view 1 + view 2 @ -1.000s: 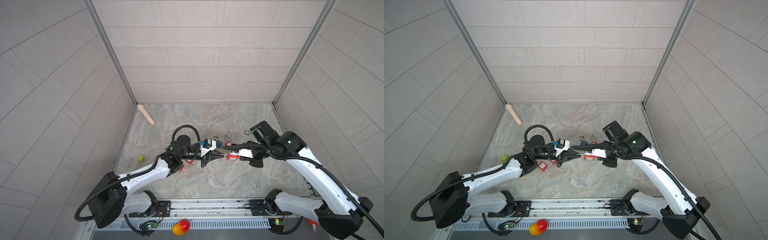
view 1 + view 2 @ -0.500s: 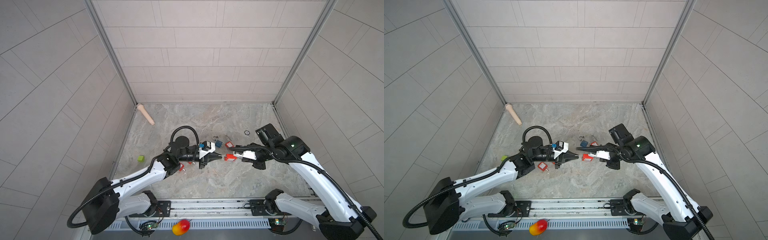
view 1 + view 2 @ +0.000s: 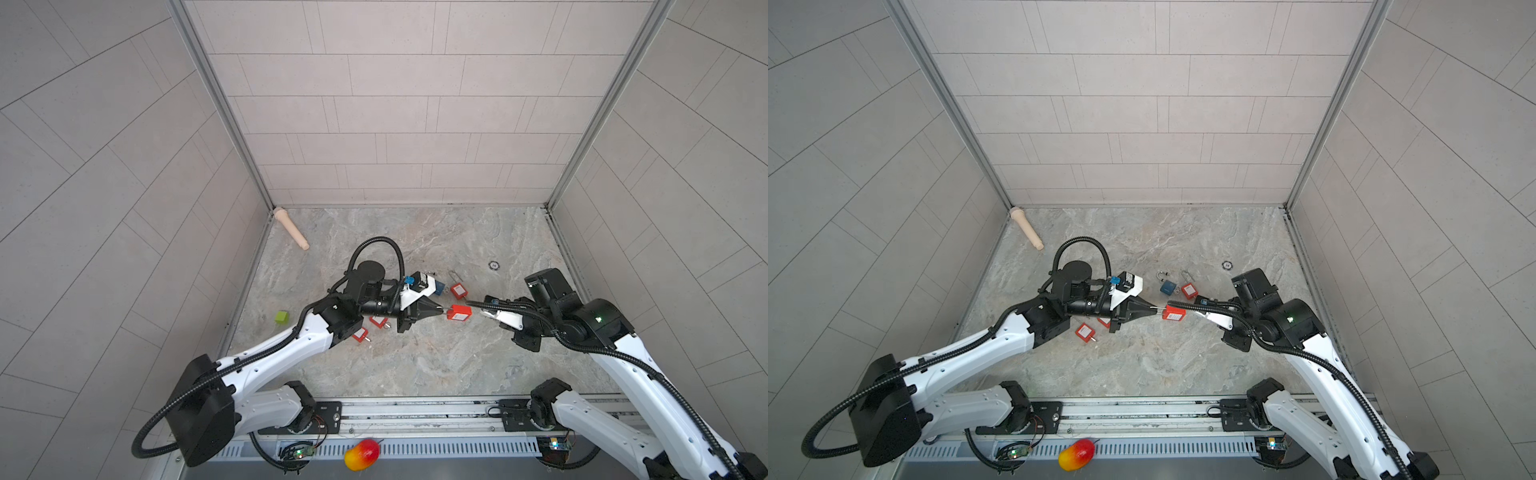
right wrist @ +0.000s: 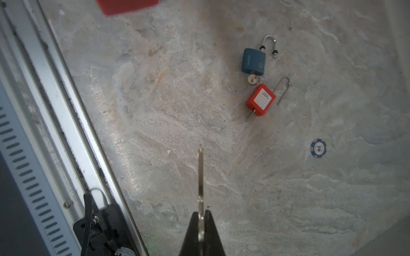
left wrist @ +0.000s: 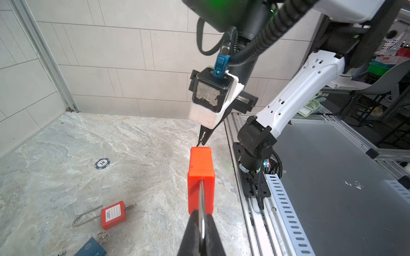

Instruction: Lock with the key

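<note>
We see pale tiled walls [image 3: 395,124] boxing in a grey marbled tabletop [image 3: 415,365]. At mid-frame in both top views the left gripper [image 3: 441,309] is clenched on the steel shackle of a red padlock [image 3: 459,312], held above the tabletop. Just right of it the right gripper [image 3: 473,302] pinches the key [image 4: 200,177]. Only the right wrist view shows the key's tip clear of the lock, and only the left wrist view shows the shackle between the jaws. We count 1 beige peg [image 3: 291,228] at the tabletop's upper left and 1 toy fruit [image 3: 362,454] on the front rail. There are 3 loose red padlocks [image 3: 457,291], making 4 red in all, and 1 blue padlock [image 3: 1168,286]. Smallest are 1 green cube [image 3: 281,317] at the left edge and 1 poker chip [image 3: 493,265].
</note>
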